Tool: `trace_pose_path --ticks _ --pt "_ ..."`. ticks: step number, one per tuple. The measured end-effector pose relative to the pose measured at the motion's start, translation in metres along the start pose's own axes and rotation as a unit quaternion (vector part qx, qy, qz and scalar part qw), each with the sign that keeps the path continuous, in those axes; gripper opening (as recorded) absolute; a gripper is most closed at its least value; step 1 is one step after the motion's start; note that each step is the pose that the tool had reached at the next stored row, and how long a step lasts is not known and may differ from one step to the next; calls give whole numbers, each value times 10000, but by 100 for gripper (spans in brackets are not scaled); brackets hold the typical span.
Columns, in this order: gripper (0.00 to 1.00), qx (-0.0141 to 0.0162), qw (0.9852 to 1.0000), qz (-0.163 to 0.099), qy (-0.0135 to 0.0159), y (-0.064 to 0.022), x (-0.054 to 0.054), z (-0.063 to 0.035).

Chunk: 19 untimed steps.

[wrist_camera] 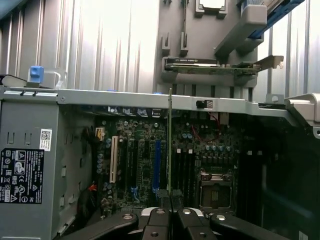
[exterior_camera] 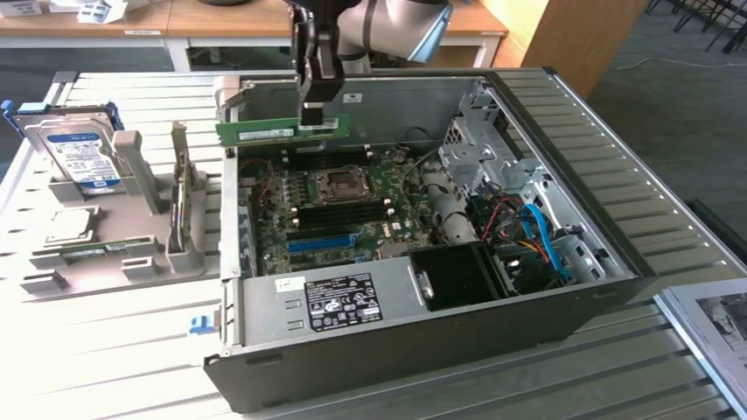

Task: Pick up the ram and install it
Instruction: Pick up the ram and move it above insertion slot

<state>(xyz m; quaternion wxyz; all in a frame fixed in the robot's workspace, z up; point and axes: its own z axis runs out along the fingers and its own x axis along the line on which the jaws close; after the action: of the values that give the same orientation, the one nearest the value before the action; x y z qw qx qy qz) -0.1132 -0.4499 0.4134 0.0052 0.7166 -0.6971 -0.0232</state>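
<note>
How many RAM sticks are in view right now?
2: the ram, gripped by the pincer above the open case, and another stick lying in the grey stand. The memory slots on the motherboard look empty; the grey stand on the exterior view's left may hide others.

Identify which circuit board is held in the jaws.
The ram: the long thin green stick gripped above the open case; the other card stands in the grey rack.

Green ram [exterior_camera: 262, 131] in the end effector [exterior_camera: 320, 122], above the open computer case [exterior_camera: 386, 359].
</note>
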Motion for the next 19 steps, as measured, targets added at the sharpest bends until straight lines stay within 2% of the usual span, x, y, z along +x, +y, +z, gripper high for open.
trace_pose_path --ticks 19 --pt "12 0 10000 0 0 -440 12 -18"
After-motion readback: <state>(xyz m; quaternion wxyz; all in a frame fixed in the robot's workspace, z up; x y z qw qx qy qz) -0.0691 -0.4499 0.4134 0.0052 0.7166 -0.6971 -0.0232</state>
